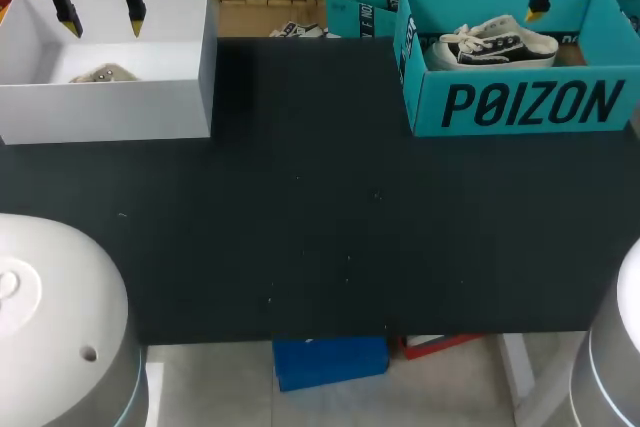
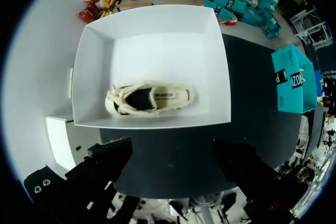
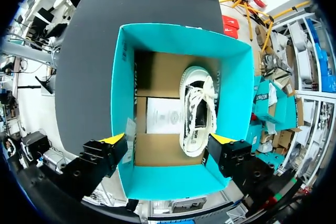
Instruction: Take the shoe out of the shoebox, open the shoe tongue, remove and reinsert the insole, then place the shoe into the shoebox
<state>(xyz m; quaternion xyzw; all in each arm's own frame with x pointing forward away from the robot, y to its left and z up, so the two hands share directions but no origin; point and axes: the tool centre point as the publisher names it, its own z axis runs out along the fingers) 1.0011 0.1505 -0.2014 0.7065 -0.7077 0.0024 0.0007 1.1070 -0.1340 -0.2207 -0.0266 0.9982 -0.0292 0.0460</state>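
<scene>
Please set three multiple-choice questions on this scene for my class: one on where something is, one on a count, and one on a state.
1. Where does the black-and-white sneaker lie?
A: in a claw's grip
B: in the teal shoebox
C: outside any box

2. How many shoes lie in the white box?
A: two
B: none
C: one

3. In what state is the right claw?
A: open, holding nothing
B: shut on the sneaker
C: shut on the shoebox's wall

Answers:
1 B: the sneaker rests on the shoebox's floor, inside its teal walls.
2 C: a single cream shoe lies in the white box.
3 A: its yellow tips stand wide apart above the shoebox, touching nothing.
</scene>
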